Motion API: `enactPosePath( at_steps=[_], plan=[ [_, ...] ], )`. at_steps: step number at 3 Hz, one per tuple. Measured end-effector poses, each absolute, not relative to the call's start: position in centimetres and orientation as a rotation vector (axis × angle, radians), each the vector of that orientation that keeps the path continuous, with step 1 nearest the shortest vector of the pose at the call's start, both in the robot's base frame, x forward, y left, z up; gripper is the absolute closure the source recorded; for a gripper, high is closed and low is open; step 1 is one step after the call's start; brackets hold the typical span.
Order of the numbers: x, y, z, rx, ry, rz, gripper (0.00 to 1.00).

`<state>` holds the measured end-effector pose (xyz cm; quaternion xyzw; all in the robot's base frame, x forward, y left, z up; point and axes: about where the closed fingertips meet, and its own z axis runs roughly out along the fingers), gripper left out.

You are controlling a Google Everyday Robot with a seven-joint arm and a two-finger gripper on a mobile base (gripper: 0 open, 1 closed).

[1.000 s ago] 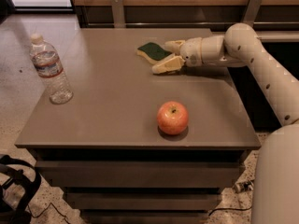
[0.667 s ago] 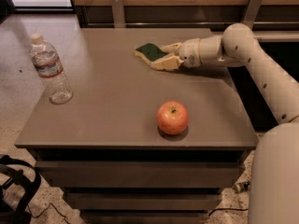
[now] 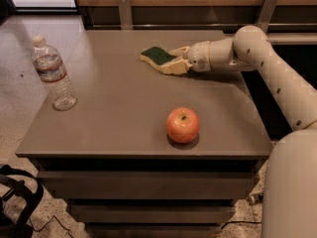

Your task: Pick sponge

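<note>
We see the gripper (image 3: pixel 168 58) low over the far side of the table (image 3: pixel 119 118), its fingers (image 3: pixel 173 67) nearly shut and closing on the right end of the sponge (image 3: pixel 155 54) – green top up, flat on the surface. An apple (image 3: pixel 183 125) sits nearer us, and a water bottle (image 3: pixel 52 73) stands at the left edge.

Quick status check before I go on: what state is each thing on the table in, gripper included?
sponge: lying flat on the table, green side up, not lifted.
gripper: low over the table at the sponge's right end.
apple: whole, stem up, resting near the front edge.
water bottle: upright, cap on, by the left edge.
</note>
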<state>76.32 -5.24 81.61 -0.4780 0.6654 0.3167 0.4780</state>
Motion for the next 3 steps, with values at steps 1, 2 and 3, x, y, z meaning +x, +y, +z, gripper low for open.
enactPosePath(
  at_steps=[1,2,3],
  plan=[
    [76.3,-4.9,81.6,-1.171,1.623,0.777,1.00],
    [76.2,-4.6,82.3,-1.186,1.612,0.770,1.00],
    [75.9,-5.0,84.7,-1.212,1.596,0.715,1.00]
  ],
)
